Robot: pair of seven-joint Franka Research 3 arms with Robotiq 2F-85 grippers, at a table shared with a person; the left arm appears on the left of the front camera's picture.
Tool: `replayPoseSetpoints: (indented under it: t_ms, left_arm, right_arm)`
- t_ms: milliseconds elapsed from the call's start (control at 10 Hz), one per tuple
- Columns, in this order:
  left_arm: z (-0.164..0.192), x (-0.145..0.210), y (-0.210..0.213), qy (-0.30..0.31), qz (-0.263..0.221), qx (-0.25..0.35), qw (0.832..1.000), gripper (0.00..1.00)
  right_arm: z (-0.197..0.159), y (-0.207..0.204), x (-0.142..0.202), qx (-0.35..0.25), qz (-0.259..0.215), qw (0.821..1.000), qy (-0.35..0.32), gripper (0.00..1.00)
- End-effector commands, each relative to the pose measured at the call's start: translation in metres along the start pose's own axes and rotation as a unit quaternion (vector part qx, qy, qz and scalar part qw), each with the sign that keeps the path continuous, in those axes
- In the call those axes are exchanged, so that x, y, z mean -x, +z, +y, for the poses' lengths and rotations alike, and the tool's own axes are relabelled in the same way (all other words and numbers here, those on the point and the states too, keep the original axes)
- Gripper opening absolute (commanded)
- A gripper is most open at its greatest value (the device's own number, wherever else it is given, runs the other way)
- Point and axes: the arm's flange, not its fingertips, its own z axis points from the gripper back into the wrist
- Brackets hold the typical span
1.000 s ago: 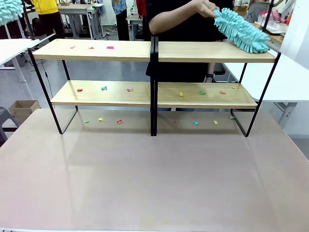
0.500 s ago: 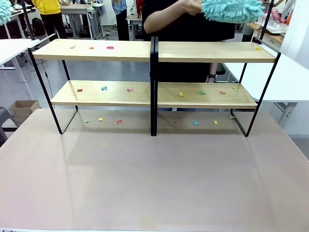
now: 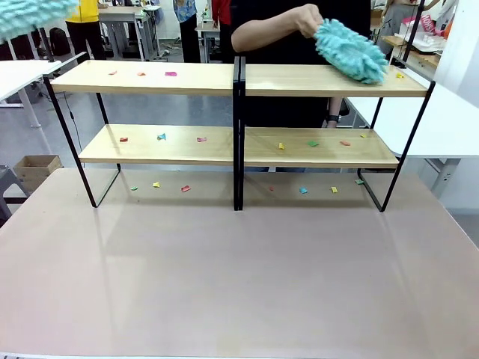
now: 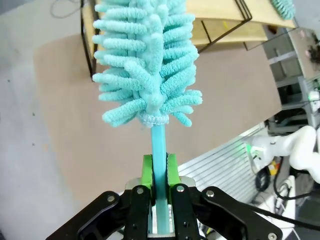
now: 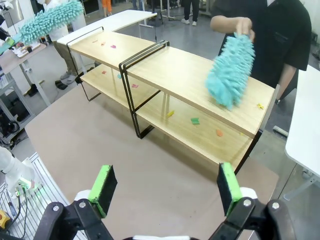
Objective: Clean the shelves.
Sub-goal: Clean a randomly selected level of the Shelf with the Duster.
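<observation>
**tabletop_tom:** where's the rack and what are the grippers doing?

**gearhead22:** The shelves [image 3: 194,78] stand across the far half of the table [image 3: 239,277], person right behind them. The left gripper [image 4: 159,170] is clamped on the thin handle of a teal duster [image 4: 147,60], green pads tight on both sides. It's up high, off past the left end of the shelves. The right gripper [image 5: 165,185] is spread wide with nothing in it, hanging back over the table.

**tabletop_tom:** and the person?

**gearhead22:** One hand [image 3: 307,19] has a second duster [image 3: 350,51], tip down at the right top board. Coloured scraps [image 3: 161,137] sit on the left top board, both lower boards and the table underneath.
</observation>
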Motion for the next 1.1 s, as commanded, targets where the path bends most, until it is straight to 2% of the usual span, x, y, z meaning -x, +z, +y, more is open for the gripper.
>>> replayPoseSetpoints:
  t_ms: [0,100,300,400,600,800,1000]
  left_arm:
    - [-0.037,-0.011,-0.022,-0.024,0.001,-0.027,0.999,0.13]
    - [-0.047,-0.012,-0.027,-0.037,0.003,-0.033,0.999,0.13]
    - [-0.036,-0.010,-0.024,-0.028,0.004,-0.034,0.999,0.13]
    - [-0.018,-0.003,-0.015,-0.017,-0.003,-0.039,0.999,0.13]
    - [0.040,0.025,0.007,-0.004,0.010,-0.048,0.999,0.13]
    - [0.087,0.060,0.029,0.063,-0.012,-0.049,0.997,0.13]
    - [0.092,0.065,0.029,0.063,-0.017,-0.037,0.997,0.13]
  right_arm:
    - [0.000,-0.001,0.000,-0.001,-0.001,1.000,0.000,1.00]
    - [0.000,-0.001,0.000,-0.001,-0.001,1.000,0.000,1.00]
    - [0.000,-0.001,0.000,-0.001,-0.001,1.000,0.000,1.00]
    - [0.000,-0.001,0.000,-0.001,-0.001,1.000,0.000,1.00]
    - [0.000,-0.001,0.000,-0.001,-0.001,1.000,0.000,1.00]
    - [0.000,-0.001,0.000,-0.001,-0.001,1.000,0.000,1.00]
    - [0.000,-0.001,0.000,-0.001,-0.001,1.000,0.000,1.00]
